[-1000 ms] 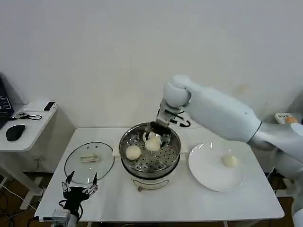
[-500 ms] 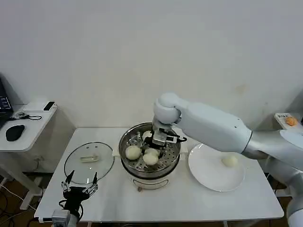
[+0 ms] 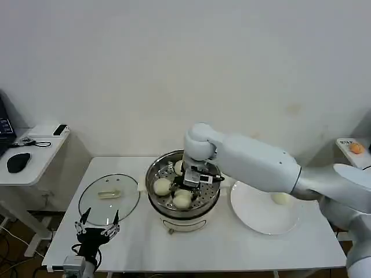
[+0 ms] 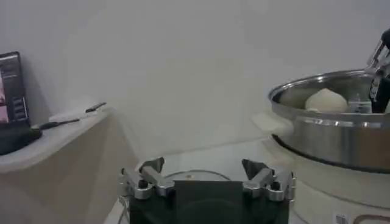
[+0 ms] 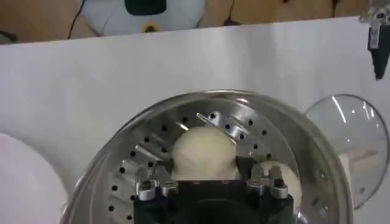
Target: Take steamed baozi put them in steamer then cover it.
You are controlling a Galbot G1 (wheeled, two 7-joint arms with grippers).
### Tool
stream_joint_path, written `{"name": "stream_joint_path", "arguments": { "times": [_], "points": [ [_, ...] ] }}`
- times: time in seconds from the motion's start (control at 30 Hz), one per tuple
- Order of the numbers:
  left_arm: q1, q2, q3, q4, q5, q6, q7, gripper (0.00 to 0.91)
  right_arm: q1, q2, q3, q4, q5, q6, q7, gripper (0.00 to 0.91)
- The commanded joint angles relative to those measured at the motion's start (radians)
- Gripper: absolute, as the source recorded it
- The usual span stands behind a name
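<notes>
The right gripper [image 3: 186, 186] reaches down into the steamer [image 3: 183, 191], a round, shiny stainless-steel pot on a white base at the middle of the white table [image 3: 232, 243]. Its fingers stand apart on either side of a smooth, cream-white baozi [image 5: 205, 152] that rests on the perforated steel tray [image 5: 131, 167]. Two more baozi lie in the pot: one at 9 o'clock on the tray [image 3: 162, 186], one at 12 o'clock behind the gripper [image 3: 178, 167]. The fourth baozi [image 3: 280, 198] sits on a flat white plate [image 3: 255, 217] at 3 o'clock from the steamer, partly behind the arm. At 9 o'clock from the pot lies a round clear glass lid [image 3: 109, 198] with a whitish handle. The left gripper [image 3: 96, 227] hangs at the table's near edge by the lid, its fingers spread open.
</notes>
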Motion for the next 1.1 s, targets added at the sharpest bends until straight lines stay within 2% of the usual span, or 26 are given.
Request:
{"name": "stream_joint_path", "arguments": {
  "times": [0.03,0.37,0.47,0.53,0.6,0.73,0.9,1.1],
  "points": [
    [-0.001,0.000,0.000,-0.001,0.000,0.001,0.001,0.907,-0.005,0.004,-0.003,0.000,-0.015,0.002,0.008,0.907],
    [-0.003,-0.001,0.002,0.001,0.001,0.001,0.002,0.907,0.011,-0.017,0.039,0.003,-0.030,-0.011,0.025,0.907],
    [-0.003,-0.002,0.004,-0.004,0.001,0.003,0.005,0.907,0.034,-0.066,0.097,0.037,0.000,-0.046,0.039,0.907],
    [-0.004,-0.002,0.006,-0.006,0.003,0.004,0.005,0.907,0.066,-0.106,0.129,0.062,0.042,-0.087,0.041,0.907],
    [-0.004,-0.002,0.008,-0.014,0.002,0.005,0.007,0.907,0.101,-0.166,0.151,0.071,0.087,-0.159,0.058,0.907],
    [-0.014,0.006,0.020,-0.021,0.002,0.009,0.017,0.907,0.142,-0.293,0.181,0.058,0.168,-0.314,0.128,0.907],
    [-0.025,0.020,0.027,-0.026,0.000,0.020,0.028,0.907,0.146,-0.391,0.182,0.024,0.273,-0.521,0.105,0.907],
    [-0.031,0.038,0.026,-0.045,-0.014,0.025,0.036,0.907,0.126,-0.456,0.175,-0.066,0.288,-0.646,0.103,0.907]
  ]
}}
